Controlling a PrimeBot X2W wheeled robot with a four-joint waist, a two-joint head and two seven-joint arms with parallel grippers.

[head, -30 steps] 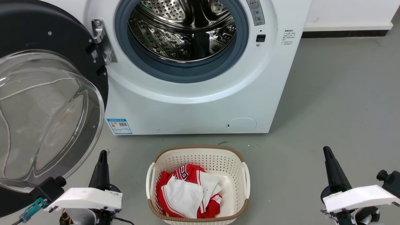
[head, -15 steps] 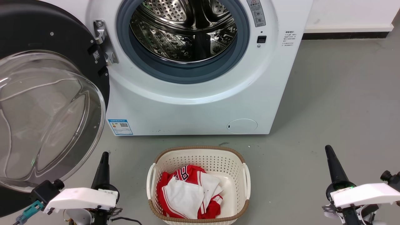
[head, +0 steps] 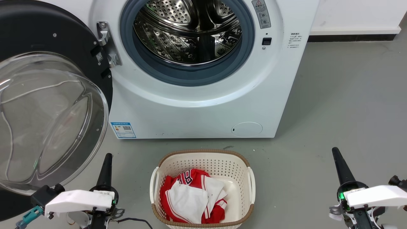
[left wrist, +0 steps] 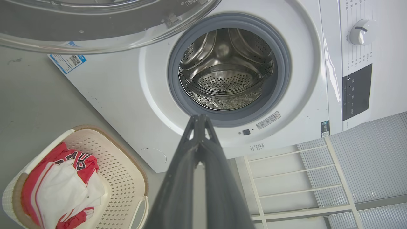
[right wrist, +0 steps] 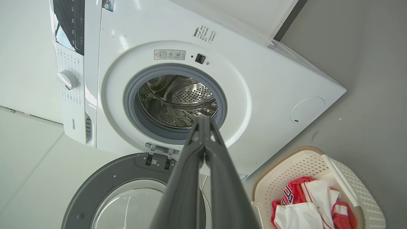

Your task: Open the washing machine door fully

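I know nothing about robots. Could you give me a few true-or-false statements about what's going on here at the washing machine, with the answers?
1. The washing machine door stands swung open, off the front of the washing machine. True.
2. Clothes lie inside the drum. False: the red and white clothes lie in the basket.
3. The left gripper grips the door. False: it is shut and apart from the door.
4. The right gripper is shut, holding nothing. True.
5. The basket stands on the floor before the machine. True.
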